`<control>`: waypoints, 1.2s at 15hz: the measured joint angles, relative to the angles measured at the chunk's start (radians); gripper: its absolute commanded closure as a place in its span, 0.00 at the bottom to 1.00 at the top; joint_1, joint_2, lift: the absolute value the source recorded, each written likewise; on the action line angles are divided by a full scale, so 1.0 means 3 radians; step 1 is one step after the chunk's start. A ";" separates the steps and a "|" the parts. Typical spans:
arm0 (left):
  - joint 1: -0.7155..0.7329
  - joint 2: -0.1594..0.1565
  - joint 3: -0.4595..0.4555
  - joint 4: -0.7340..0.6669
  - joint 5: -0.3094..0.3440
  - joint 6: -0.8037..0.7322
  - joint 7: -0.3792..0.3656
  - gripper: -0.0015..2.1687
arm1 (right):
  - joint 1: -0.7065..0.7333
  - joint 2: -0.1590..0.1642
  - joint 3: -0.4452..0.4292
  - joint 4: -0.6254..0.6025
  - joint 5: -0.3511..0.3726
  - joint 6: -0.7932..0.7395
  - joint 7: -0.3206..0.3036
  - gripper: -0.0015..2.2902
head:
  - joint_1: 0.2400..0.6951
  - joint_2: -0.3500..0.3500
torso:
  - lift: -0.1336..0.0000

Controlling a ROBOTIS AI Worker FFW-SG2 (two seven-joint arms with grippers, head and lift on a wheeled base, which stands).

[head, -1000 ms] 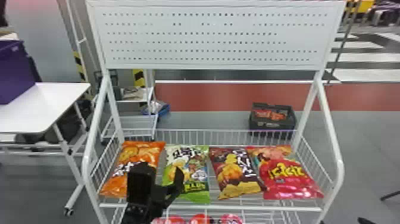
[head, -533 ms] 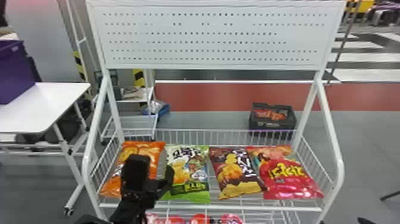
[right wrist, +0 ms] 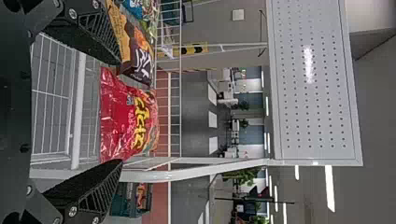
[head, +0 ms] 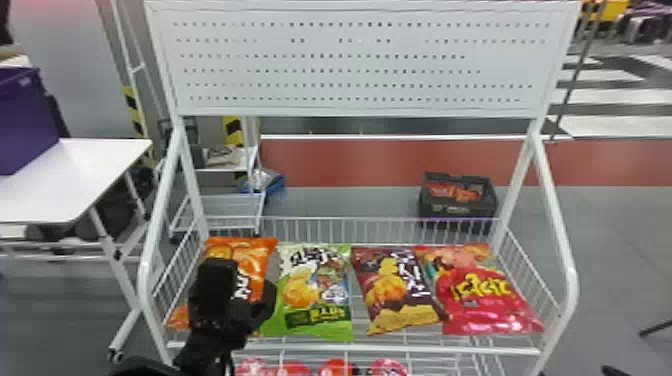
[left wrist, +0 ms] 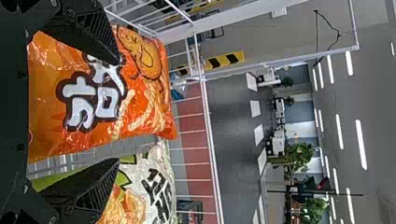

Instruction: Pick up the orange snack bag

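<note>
Going from the left: one white table (head: 60,185) with one purple bin (head: 25,120) on it, probably just storage. Then the orange snack bag (left wrist: 107,100), lying at the left end of the basket shelf (head: 350,346). The left gripper (left wrist: 117,111) is in front of it, fingers apart, nothing clamped. I'd guess they're spread so the bag fits between them, but one finger is over by the gap next to the green bag (head: 315,295), so imo it should line up more to the left or it could snag the neighbour. After that come the brown bag (head: 397,290) and the red bag (head: 480,295), all laid side by side, I'd say so each one is easy to grab. The right gripper (right wrist: 120,112) is near the red one, fingers apart too, empty, presumably because this is a left-arm job. Headcount: four bags up top, just one orange, four reddish tops (head: 335,368) peeking out below, two grippers.
</note>
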 measured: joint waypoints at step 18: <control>-0.0133 0.0004 0.0173 0.0184 0.0016 0.0497 -0.0121 0.45 | -0.0026 0.0001 0.0005 0.0000 0.0000 0.0010 0.0001 0.06 | 0.57 0.50 | 1.00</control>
